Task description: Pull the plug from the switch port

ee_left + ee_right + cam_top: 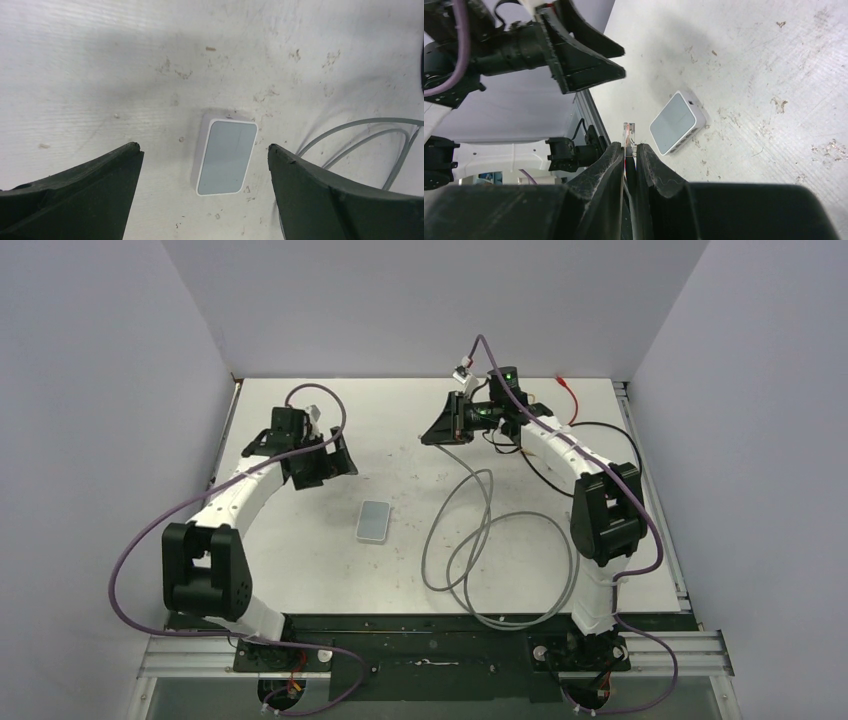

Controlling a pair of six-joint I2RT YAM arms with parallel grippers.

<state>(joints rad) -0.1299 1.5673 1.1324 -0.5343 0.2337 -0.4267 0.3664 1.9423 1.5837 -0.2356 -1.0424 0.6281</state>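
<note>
Finds the switch [375, 522] lying flat on the white table [300, 570], broad grey face up, near the middle and a little left of centre; touches nothing there; shows one narrow edge with a small dark opening in the right wrist view, too small to make out further. Has the plug [629, 134], clear-bodied, well apart from it; pinches that plug between the fingers of the right gripper [628, 150], jaws drawn narrow on it, its tip poking out past the fingertips; sets that gripper off the surface toward the far side of the table. Trails a grey cable [480, 560] from there down onto the table in loose loops, right of the switch and clear of it. Hangs the left gripper [204, 148] near the switch on its far left, jaws spread wide and gripping nothing; frames the switch between the two dark fingers [100, 190] in the left wrist view, apart from both. Carries a black cable [600, 435] in a curve beside the right arm; bears scuffs and specks across the tabletop.
</note>
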